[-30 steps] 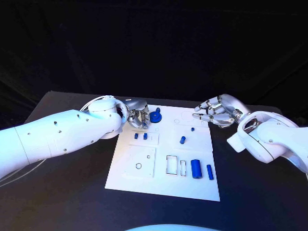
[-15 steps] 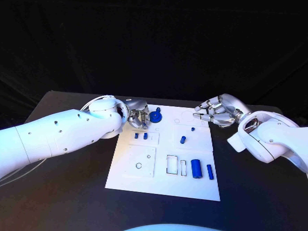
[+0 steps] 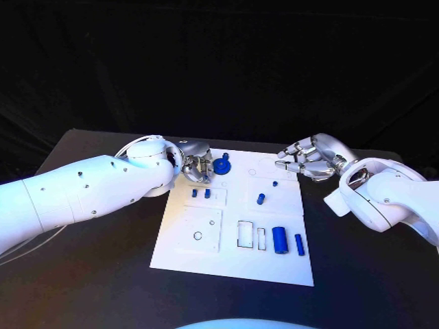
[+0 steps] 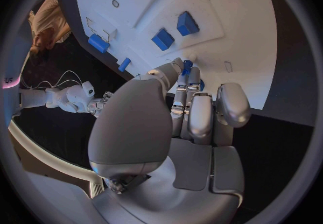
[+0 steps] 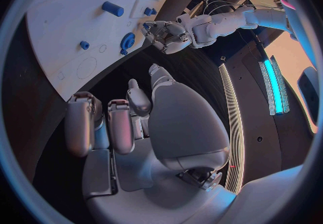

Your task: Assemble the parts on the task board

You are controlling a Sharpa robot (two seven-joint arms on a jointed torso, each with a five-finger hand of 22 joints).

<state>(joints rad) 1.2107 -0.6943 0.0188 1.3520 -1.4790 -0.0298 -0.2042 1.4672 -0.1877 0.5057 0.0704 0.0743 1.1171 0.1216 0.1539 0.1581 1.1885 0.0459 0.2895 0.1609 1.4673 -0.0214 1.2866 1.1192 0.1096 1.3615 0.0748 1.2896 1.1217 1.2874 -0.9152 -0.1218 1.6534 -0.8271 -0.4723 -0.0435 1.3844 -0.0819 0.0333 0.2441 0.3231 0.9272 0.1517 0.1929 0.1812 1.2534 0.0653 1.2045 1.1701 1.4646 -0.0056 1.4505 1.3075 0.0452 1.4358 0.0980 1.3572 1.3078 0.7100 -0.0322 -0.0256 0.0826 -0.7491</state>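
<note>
Blue part touched by left hand fingers.

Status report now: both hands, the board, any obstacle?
Left hand at the blue round part on the task board, grip unclear. Right hand curled, holding nothing, at the far right corner. No obstacle seen.

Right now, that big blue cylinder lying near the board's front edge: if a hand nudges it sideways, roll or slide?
Probably roll: the big blue cylinder lies on its side on the flat white task board, with nothing visibly stopping it. It looks rigid and smooth, likely light, so it could slip in a loose pinch. The thinner blue cylinder beside it might check a roll that way.
</note>
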